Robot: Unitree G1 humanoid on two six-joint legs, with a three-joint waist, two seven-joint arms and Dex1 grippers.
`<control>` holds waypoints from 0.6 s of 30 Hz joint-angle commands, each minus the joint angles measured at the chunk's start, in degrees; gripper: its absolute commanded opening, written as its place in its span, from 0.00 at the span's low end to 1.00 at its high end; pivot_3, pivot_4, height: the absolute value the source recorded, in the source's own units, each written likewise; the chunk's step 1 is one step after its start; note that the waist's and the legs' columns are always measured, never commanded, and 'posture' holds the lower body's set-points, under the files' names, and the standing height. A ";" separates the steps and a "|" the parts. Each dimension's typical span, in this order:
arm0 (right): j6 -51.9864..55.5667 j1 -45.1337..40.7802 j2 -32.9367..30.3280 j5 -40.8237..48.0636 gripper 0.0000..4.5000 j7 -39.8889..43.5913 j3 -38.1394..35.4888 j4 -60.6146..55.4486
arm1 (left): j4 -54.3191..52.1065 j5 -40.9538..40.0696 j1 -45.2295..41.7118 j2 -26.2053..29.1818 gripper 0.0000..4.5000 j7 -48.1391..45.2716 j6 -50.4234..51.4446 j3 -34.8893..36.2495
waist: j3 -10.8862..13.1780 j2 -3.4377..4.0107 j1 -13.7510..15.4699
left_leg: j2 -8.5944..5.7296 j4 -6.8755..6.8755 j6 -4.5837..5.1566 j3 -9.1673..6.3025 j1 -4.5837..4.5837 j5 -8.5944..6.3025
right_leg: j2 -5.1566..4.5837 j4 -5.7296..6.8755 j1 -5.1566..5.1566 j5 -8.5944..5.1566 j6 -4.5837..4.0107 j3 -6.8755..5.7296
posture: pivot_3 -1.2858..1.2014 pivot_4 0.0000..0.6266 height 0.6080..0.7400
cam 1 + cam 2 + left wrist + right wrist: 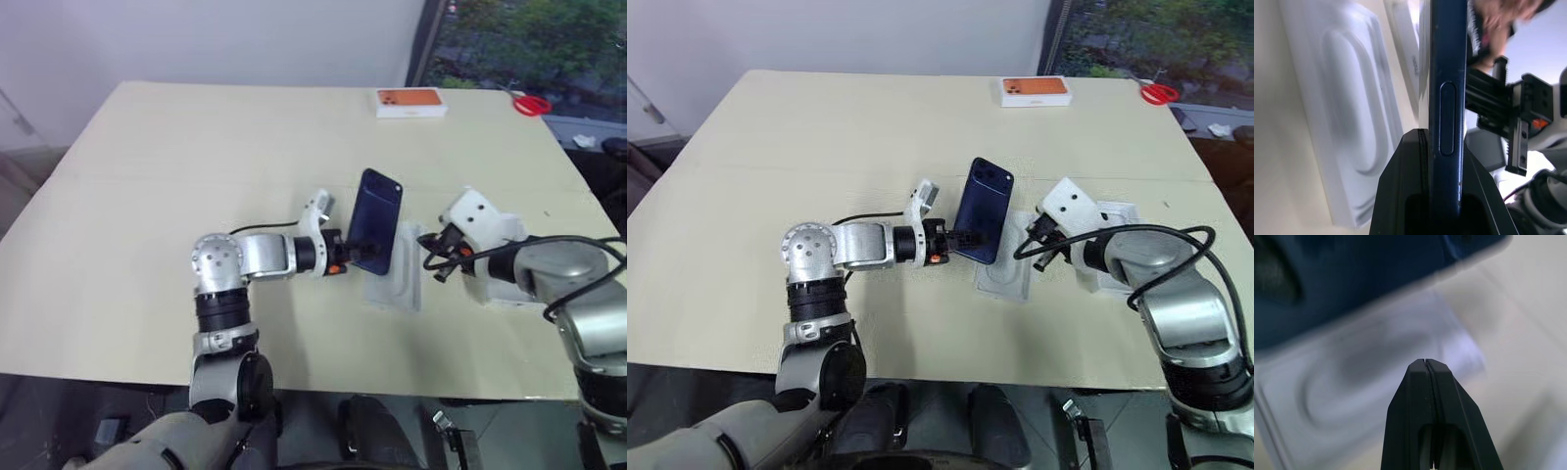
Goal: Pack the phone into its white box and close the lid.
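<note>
Item: phone (376,221), dark blue, held roughly flat above the table (176,157), clamped at its lower end by the left gripper (1442,147); directly over the white moulded insert (400,269), the chosen landmark. Right gripper (1423,363): just right of the insert, fingers pressed together on nothing. White box (1107,245): probably the pale tray partly hidden behind the right arm, right of the insert. Orange-topped box (411,102) and red scissors (530,104): well beyond the insert, at the far edge. Risks: the narrow grip (one end only) may let the phone pivot or slip; lowering here would seat it in the insert, not the box. Legible writing: none.
</note>
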 commanded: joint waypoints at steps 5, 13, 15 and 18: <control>-2.80 2.66 -2.93 1.16 0.00 -1.09 -5.84 0.11 | 5.04 -0.48 -3.69 -8.86 0.01 7.04 0.50 1.03 | 0.02 0.01 0.17 | 0.01 0.03 -0.01 0.00 -0.02 0.00 | 0.03 0.00 -0.01 0.00 0.00 0.01 | 0.52 0.24 1.00; -4.07 3.97 -3.06 1.70 0.00 -2.72 -5.59 0.59 | 8.70 -6.66 -4.44 -9.05 0.01 9.25 0.50 -1.76 | 0.04 -0.02 0.42 | -0.03 0.07 -0.05 0.01 -0.07 0.03 | -0.05 -0.05 0.01 0.00 0.01 -0.01 | 0.52 0.24 1.00; -4.42 3.92 -3.04 1.73 0.00 -3.02 -5.25 0.92 | 9.53 -8.30 -4.53 -8.64 0.01 9.59 0.50 -2.35 | 0.04 -0.02 0.39 | -0.03 0.07 -0.07 0.00 -0.07 0.04 | -0.05 -0.04 0.01 0.00 0.01 -0.01 | 0.52 0.24 1.00; -4.89 3.83 -2.98 1.77 0.00 -3.37 -4.89 1.39 | 11.34 -11.22 -4.72 -8.09 0.01 10.17 0.50 -2.93 | 0.04 -0.02 0.33 | -0.03 0.06 -0.07 0.00 -0.07 0.04 | -0.04 -0.04 0.00 0.00 0.01 -0.01 | 0.52 0.24 1.00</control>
